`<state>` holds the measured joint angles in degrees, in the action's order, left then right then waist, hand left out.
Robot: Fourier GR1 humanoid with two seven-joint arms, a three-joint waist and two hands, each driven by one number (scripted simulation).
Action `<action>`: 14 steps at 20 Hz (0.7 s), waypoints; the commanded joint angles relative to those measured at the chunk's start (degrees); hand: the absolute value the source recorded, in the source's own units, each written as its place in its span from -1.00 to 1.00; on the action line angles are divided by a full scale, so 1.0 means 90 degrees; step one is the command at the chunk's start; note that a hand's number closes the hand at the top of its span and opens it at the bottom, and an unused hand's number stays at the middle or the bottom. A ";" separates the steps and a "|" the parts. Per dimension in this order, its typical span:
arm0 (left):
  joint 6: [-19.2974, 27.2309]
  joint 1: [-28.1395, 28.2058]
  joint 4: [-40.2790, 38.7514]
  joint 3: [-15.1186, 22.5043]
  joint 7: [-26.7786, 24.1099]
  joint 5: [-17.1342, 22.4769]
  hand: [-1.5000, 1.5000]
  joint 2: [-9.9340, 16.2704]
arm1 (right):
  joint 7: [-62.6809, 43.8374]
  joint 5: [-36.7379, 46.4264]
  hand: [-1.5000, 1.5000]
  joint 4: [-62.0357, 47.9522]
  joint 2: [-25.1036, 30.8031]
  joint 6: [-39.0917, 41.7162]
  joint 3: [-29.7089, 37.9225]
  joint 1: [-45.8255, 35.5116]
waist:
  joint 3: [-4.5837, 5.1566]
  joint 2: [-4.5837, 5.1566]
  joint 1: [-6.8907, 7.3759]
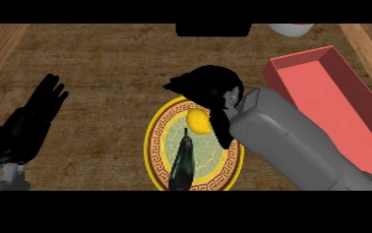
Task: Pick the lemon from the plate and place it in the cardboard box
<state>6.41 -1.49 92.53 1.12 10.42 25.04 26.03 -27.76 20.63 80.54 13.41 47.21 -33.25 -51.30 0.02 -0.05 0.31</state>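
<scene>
While the brown surface (102,79) lies open left of the plate, the red box (327,97) meets its right edge. Right hand (210,87) curls above the lemon (198,121) on the gold-rimmed plate (156,143), apparently not grasping it. Left hand (40,106) rests open, left.

Lemon (198,121) on plate (161,129); box (320,99) right of plate.

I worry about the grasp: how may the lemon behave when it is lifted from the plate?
The lemon looks small, rounded and smooth, so it may roll on the flat plate or slip. It probably stays stiff and light.
</scene>
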 commanded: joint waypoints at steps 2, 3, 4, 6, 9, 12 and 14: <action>-0.0162 -0.0068 -0.0099 -0.0022 0.0053 -0.0180 0.00 -0.0218 | 0.0343 0.0621 -1.00 -0.0295 -0.0180 0.0179 0.0064 0.0193 | -0.0001 0.0009 0.0005; -0.0140 0.0297 0.0091 -0.0009 -0.0123 -0.0251 0.00 -0.0325 | 0.0150 0.0593 -1.00 0.0020 -0.0195 0.0344 0.0090 0.0333 | -0.0001 -0.0001 0.0004; -0.0338 0.0084 -0.0059 -0.0214 0.0035 -0.0154 0.00 -0.0101 | 0.0572 0.0887 -1.00 -0.0672 -0.0361 0.0093 0.0107 0.0007 | -0.0001 0.0013 0.0034; -0.0138 0.0234 0.0156 0.0012 -0.0049 -0.0419 0.00 -0.0450 | 0.0682 0.1055 -1.00 -0.0348 -0.0285 0.0076 0.0181 0.0360 | -0.0002 0.0006 0.0015; -0.0344 0.0094 0.0227 -0.0286 0.0194 -0.0314 0.00 -0.0248 | 0.0752 0.1022 -1.00 -0.0349 -0.0447 0.0434 0.0464 0.0236 | -0.0002 0.0001 0.0004; -0.0320 0.0058 0.0128 -0.0373 0.0213 -0.0410 0.00 -0.0386 | 0.0889 0.1280 -1.00 -0.0303 -0.0660 0.0327 0.0527 0.0325 | -0.0002 0.0005 0.0003; -0.0443 0.0323 0.0458 -0.0421 0.0403 -0.0255 0.00 -0.0410 | 0.0843 0.1557 -1.00 -0.0110 -0.0806 0.0129 0.0340 0.0640 | -0.0002 0.0001 0.0010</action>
<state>3.62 0.36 94.66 -1.28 11.94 21.90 22.49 -20.44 32.08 78.88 8.75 48.80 -30.45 -46.84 0.00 -0.02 0.35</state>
